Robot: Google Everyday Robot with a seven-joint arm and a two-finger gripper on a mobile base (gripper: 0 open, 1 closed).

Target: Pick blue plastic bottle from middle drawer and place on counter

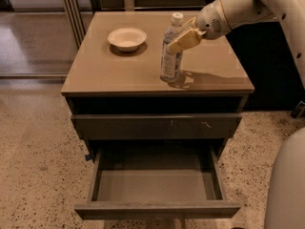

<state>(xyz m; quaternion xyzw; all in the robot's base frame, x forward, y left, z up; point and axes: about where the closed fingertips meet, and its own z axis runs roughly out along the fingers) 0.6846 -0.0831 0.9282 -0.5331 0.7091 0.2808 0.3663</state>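
Observation:
The blue plastic bottle [170, 56], clear with a white cap, stands upright on the tan counter [109, 70], right of its centre. My gripper [182, 40] reaches in from the upper right and is closed around the bottle's upper part, just below the cap. One tan finger [187, 38] shows in front of the bottle. The middle drawer [157, 210] is pulled out low in the view, and its grey floor [155, 185] is bare.
A shallow cream bowl [127, 38] sits on the counter's back left. A shut drawer front with small pale scratch marks [157, 126] is above the open drawer. The robot's white body [286, 185] fills the lower right. The speckled floor surrounds the cabinet.

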